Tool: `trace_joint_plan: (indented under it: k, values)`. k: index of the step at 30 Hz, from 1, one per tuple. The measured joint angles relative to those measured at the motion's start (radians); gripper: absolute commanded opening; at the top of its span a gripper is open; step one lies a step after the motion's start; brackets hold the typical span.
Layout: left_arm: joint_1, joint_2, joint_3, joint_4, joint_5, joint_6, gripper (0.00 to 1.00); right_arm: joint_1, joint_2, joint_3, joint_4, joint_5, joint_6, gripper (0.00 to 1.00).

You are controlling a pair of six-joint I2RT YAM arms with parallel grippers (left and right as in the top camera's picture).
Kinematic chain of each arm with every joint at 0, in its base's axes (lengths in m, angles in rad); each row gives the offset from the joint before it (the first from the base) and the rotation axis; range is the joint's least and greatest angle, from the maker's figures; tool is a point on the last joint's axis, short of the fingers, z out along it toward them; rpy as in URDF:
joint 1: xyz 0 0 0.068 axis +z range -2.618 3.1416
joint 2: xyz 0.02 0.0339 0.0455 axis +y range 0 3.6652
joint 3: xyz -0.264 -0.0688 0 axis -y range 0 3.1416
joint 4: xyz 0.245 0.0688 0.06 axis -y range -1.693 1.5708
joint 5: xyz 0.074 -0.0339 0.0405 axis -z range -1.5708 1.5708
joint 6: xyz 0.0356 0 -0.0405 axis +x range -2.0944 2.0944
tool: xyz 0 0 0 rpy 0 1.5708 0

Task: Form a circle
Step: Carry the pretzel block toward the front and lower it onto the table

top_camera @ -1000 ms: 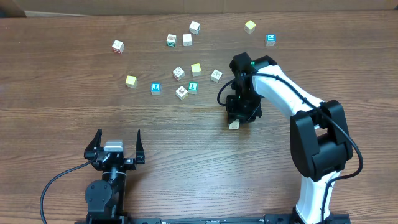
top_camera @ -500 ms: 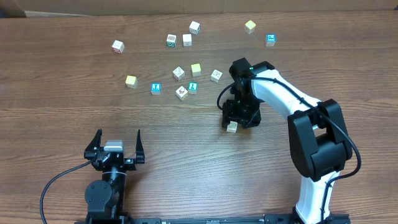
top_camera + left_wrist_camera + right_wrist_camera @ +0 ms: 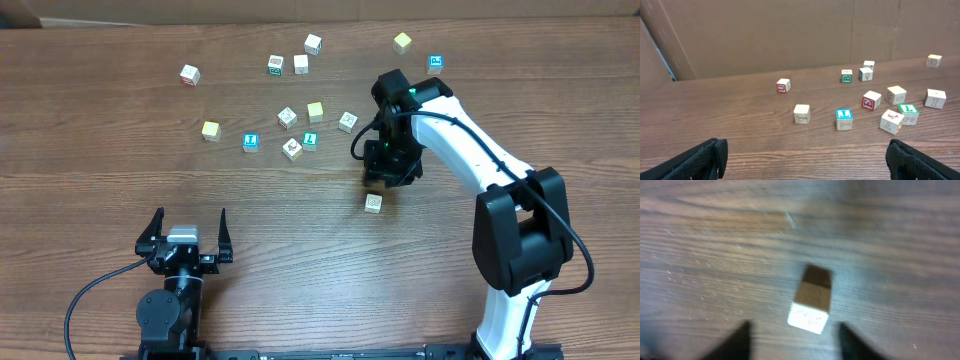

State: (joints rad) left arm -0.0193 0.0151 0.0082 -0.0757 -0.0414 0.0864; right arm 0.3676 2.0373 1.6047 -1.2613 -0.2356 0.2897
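Observation:
A pale cube with a drawn face (image 3: 373, 203) lies alone on the wood table, also seen in the right wrist view (image 3: 810, 311). My right gripper (image 3: 379, 178) hangs just beyond and above it. In the blurred right wrist view its gripper (image 3: 794, 341) shows dark tips apart with nothing between them, the cube past them on the table. Several small cubes (image 3: 300, 130), pale yellow, white and cyan, lie loose in the table's middle. No circle is in view. My left gripper (image 3: 190, 216) rests near the front edge, open and empty (image 3: 802, 160).
More loose cubes lie further back, around a white one (image 3: 301, 64), a pale yellow one (image 3: 402, 42), a cyan one (image 3: 435, 63) and one far left (image 3: 190, 74). A cardboard wall (image 3: 790, 35) backs the table.
My right gripper let go of the pale cube, which now lies on the table, and has risen and drawn back toward the far side. The left arm has not moved.

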Motion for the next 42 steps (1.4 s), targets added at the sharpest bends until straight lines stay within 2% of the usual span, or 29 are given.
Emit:
trace_joint_plan:
  k: [9, 11, 16, 22, 26, 27, 42]
  values:
    - [0.000, 0.000, 0.000, 0.000, 0.000, 0.000, 1.00, 0.029, 0.000, -0.036, -0.021, 0.006, -0.001, 0.40]
    - [0.000, 0.000, 0.000, 0.000, 0.000, 0.000, 1.00, 0.047, 0.000, -0.058, -0.014, 0.006, 0.005, 0.48]
    - [0.000, 0.000, 0.000, 0.000, 0.000, 0.000, 1.00, 0.067, 0.000, -0.091, 0.008, 0.009, 0.042, 0.49]
    - [0.000, 0.000, 0.000, 0.000, 0.000, 0.000, 1.00, 0.067, 0.000, -0.156, 0.076, 0.034, 0.100, 0.44]
    - [0.000, 0.000, 0.000, 0.000, 0.000, 0.000, 1.00, 0.067, 0.000, -0.173, 0.091, 0.039, 0.109, 0.28]
    - [0.000, 0.000, 0.000, 0.000, 0.000, 0.000, 1.00, 0.067, 0.000, -0.174, 0.095, 0.041, 0.111, 0.27]
    - [0.000, 0.000, 0.000, 0.000, 0.000, 0.000, 1.00, 0.069, -0.004, -0.174, 0.137, 0.059, 0.169, 0.28]
